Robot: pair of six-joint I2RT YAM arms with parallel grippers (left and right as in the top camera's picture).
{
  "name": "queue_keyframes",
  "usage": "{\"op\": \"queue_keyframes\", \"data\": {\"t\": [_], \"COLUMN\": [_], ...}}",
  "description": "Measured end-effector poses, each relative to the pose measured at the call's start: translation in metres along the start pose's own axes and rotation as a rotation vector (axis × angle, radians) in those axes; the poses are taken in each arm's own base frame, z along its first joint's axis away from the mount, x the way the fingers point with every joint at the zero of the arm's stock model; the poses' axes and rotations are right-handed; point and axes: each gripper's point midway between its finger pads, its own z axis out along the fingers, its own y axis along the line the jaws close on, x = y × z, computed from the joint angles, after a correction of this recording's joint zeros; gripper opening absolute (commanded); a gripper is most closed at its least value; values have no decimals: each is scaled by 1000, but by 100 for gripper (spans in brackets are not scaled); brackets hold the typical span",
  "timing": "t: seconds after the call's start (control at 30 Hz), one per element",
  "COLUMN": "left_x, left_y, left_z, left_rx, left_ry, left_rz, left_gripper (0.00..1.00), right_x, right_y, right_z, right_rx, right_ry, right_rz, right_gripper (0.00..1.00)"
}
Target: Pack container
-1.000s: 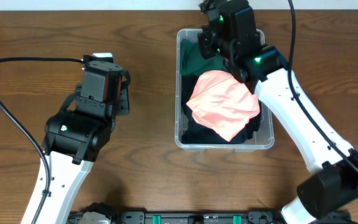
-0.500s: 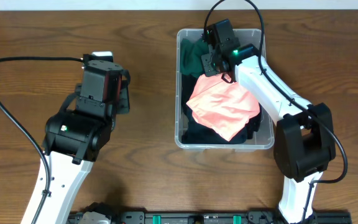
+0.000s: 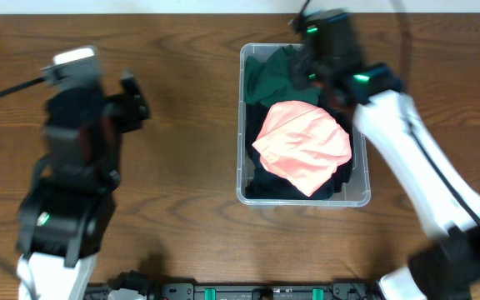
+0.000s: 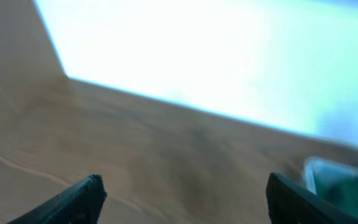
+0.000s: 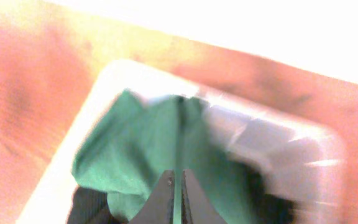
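The container (image 3: 242, 125) is a clear rectangular bin at the centre right of the table. It holds a pink garment (image 3: 302, 150) on top of dark clothes (image 3: 261, 179), with a green garment (image 3: 265, 77) at its far end. My right gripper (image 3: 305, 67) hovers over the far end of the bin. In the right wrist view its fingers (image 5: 178, 186) are shut and empty above the green garment (image 5: 148, 143), inside the bin's rim (image 5: 114, 70). My left gripper (image 3: 133, 102) is open and empty (image 4: 182, 196) over bare table, left of the bin (image 4: 312, 167).
Brown wooden table (image 3: 182, 167) all around the bin. A white wall runs along the table's far edge (image 4: 197, 56). A black rail (image 3: 248, 292) lies at the front edge. Both arms are motion-blurred.
My left arm has swung up and to the left. My right arm has shifted slightly to the right over the bin's far end. The pink garment stays in the bin.
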Motion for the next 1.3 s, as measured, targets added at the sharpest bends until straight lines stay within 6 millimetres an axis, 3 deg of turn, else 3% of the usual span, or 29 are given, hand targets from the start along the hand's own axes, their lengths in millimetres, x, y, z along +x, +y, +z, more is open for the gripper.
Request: {"op": "queue_keyframes", "data": {"t": [0.07,0.17,0.23,0.37,0.47,0.63,0.9,1.3], "left_x": [-12,-18,-14,2,9,33,83,90], "left_y": [17,37,44,45,41,29,18,15], "left_z": [-12,-28,-34,-30,-19,5,30,35], "left_rx": [-33,-77,-91,-77,-54,37,97,111], "left_ry": [-48,-78,-64,10,49,169,397,426], "left_rz": [-22,-20,-1,42,57,61,68,66], "left_gripper": [93,94,93,96,98,98,98,98], "right_x": [-25,-45,-47,-38,-31,-28,-21,-4], "right_y": [-23,-63,-89,-119,-135,-142,-141,-139], "right_z": [-41,-95,-126,-158,-176,-197,-198,-194], "right_rx": [54,155,225,299,340,359,360,363], "right_ry": [-101,-205,-245,-259,-271,-300,-276,-204], "right_rz": [12,46,89,200,273,323,337,339], "right_gripper": [33,58,73,99,99,99,99,99]}}
